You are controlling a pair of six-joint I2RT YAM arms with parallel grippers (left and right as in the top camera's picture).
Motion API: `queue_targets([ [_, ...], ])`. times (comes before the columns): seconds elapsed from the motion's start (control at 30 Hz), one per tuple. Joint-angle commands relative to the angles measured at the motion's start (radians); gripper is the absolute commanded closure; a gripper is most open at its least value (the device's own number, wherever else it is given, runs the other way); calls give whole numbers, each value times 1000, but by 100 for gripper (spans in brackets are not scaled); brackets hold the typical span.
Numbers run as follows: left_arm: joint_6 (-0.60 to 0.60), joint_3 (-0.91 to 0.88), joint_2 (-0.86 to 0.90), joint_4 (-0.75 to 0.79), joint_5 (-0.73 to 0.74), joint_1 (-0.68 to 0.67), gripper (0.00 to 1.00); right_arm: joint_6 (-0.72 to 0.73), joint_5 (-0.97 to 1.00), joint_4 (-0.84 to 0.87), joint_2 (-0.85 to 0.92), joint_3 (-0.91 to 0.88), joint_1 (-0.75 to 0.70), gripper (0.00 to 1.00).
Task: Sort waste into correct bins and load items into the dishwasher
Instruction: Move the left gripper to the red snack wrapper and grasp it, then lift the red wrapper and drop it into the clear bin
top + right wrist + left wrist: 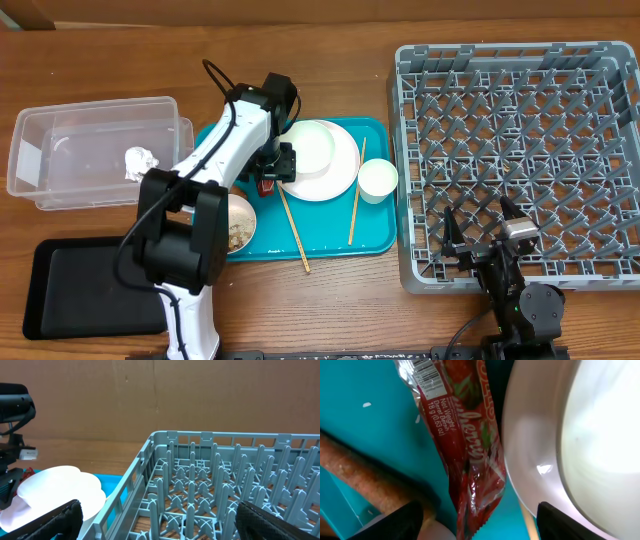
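Note:
A red shiny snack wrapper (470,450) lies on the teal tray (330,240), just left of the large white plate (335,175). My left gripper (480,522) hangs over the wrapper (268,185), open, one finger on each side and neither touching it. On the plate sits a white bowl (308,148). The small white cup (378,180) and two chopsticks (293,230) (356,205) rest on the tray. A pink bowl (240,225) holding food scraps is half hidden under the arm. My right gripper (165,525) stands open above the front left corner of the grey dish rack (520,160).
The clear tub (95,150) at the left holds a white tissue ball (140,162). A flat black tray (90,285) lies at the front left. In the left wrist view a brown rod-shaped thing (365,475) lies on the teal surface beside the wrapper.

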Motion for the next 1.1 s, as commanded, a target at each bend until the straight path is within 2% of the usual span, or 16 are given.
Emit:
queue_targets([
  [0.0, 77, -6, 32, 8, -20, 10, 27, -3, -4, 5, -12, -11, -4, 0],
  [0.1, 117, -6, 35, 21, -21, 16, 36, -3, -4, 6, -12, -11, -4, 0],
  [0.17, 117, -6, 35, 27, -17, 20, 46, -3, -4, 5, -12, -11, -4, 0],
  [0.23, 116, -6, 35, 33, 2, 28, 49, -3, -4, 5, -12, -11, -4, 0],
  [0.57, 182, -49, 32, 81, 49, 39, 50, -3, -4, 5, -12, -11, -4, 0],
  [0.7, 256, -11, 28, 74, 177, 61, 49, -3, -4, 5, -12, -11, -4, 0],
  [1.07, 278, 43, 26, 9, 198, 144, 45, -3, -4, 5, -12, -11, -4, 0],
])
